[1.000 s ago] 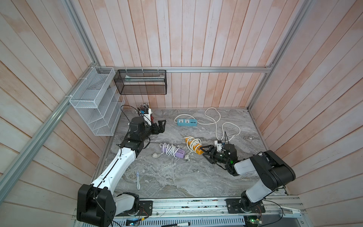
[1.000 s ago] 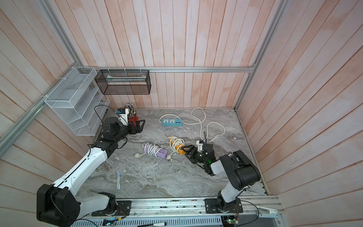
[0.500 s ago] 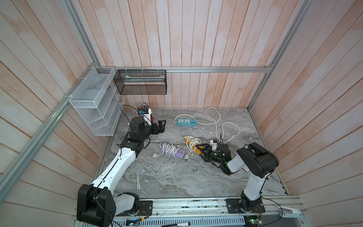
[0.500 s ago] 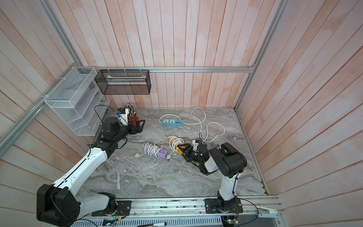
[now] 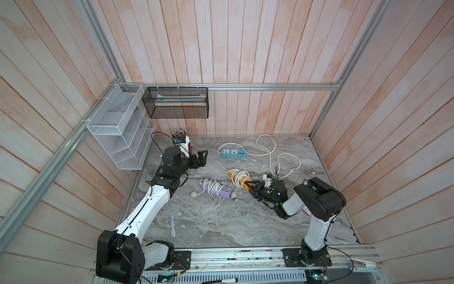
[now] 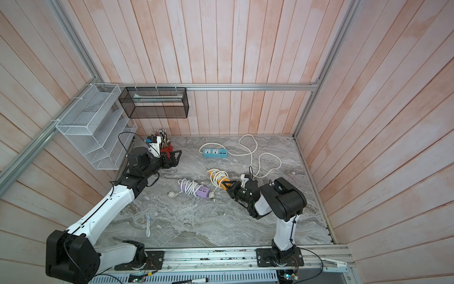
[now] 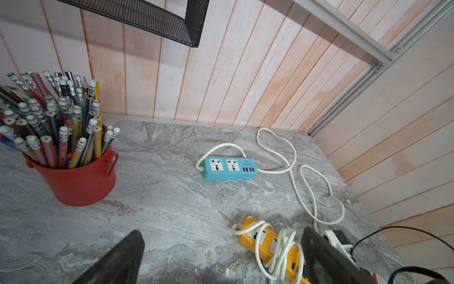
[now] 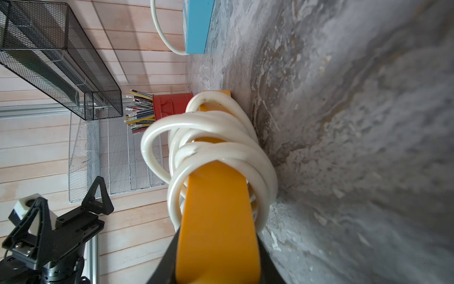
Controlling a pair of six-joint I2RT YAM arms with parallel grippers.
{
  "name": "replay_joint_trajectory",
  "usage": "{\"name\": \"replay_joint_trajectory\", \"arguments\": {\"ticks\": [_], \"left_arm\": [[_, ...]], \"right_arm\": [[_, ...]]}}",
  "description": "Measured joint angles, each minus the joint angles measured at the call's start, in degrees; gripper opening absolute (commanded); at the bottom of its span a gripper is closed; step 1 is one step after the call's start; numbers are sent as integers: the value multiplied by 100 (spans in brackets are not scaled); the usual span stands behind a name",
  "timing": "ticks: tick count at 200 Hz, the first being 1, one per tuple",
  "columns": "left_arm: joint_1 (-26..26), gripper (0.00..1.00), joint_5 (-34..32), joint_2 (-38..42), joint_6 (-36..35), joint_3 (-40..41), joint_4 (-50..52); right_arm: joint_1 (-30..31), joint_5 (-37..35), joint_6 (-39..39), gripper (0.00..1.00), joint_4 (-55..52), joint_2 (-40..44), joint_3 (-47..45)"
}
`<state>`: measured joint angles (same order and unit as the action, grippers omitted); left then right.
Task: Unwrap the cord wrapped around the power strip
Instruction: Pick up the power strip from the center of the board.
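I am looking down on a grey marble tabletop (image 5: 221,221) walled in by pale wooden boards, with two robot arms reaching in from the near edge. The orange power strip (image 5: 242,181) is lying near the middle of the tabletop, towards my right arm, with its white cord (image 5: 239,174) looping around it in several loose, overlapping turns.

My right claw (image 5: 251,187) is lying low along the tabletop and gripping the near end of the strip. In the right wrist view its two black jaws are pressing against the strip's long sides, just short of the nearest coil. My left claw (image 5: 200,157) is hanging wide open and empty over the far left of the tabletop, beside a red bucket (image 7: 78,182) of pencils and well apart from the strip.

Two other strips are sharing the tabletop. A purple power strip (image 5: 217,191), wound in its own cord, is lying just beside the orange one on my left arm's side. A blue power strip (image 5: 233,153) is sitting near the back wall with its cord trailing free.

I am judging the orange strip to be a light, stiff plastic bar with smooth sides, likely to slide or swing unless it is pinned by its bare end. The cord looks thick, rubbery and springy, so it will probably hold its curl and drag the strip along. I am thinking the best hold is a single outer loop, or the plug end, rather than the whole bundle. I cannot make out where that plug end is.
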<state>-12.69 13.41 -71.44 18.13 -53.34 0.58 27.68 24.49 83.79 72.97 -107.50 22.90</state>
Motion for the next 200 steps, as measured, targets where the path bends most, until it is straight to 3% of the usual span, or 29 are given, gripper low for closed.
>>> {"name": "replay_joint_trajectory", "arguments": {"ticks": [65,138,165,200], "left_arm": [[22,100,26,26,4,0,-28],[223,100,271,31,118,2,-85],[579,100,761,28,468,66,-317],[1147,100,1858,-264,1268,243,-960]], "right_arm": [[-129,146,-125,0,63,-9,9],[-249,588,-791,0,13,129,472],[-295,898,-1043,0,-271,487,702],[-391,1429,-1167,0,-481,951,951]]}}
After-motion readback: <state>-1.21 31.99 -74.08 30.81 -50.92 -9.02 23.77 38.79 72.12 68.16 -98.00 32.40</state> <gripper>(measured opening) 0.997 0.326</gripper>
